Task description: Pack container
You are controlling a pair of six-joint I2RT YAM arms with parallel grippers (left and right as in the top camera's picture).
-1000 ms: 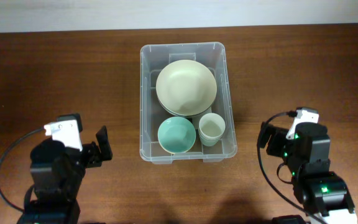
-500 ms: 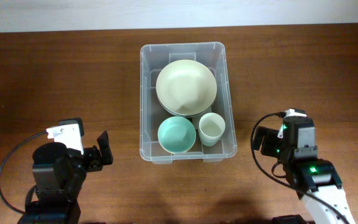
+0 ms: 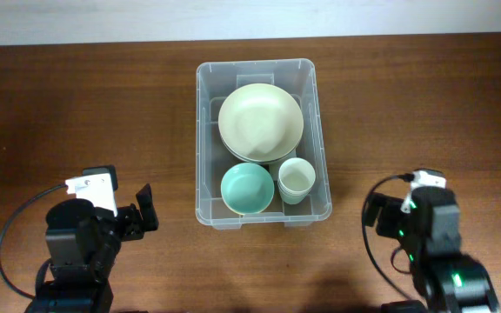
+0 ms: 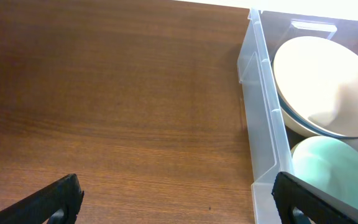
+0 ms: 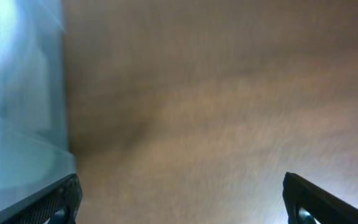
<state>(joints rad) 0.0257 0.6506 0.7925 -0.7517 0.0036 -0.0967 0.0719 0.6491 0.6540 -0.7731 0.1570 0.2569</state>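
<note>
I am seeing a wide cream bowl (image 3: pixel 260 122) sitting farthest from me, a smaller teal bowl (image 3: pixel 247 189) lying just in front of it, and a pale cup (image 3: pixel 296 180) standing upright beside the teal bowl. The brown wooden worktop (image 3: pixel 76 104) is stretching out on every side.

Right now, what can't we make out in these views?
- Overhead: what lies under the cream bowl, hidden by it.
- Overhead: how many cups are nested; too small.
- Left wrist: teal bowl cut off by the frame edge.
- Right wrist: container only a blur.
</note>
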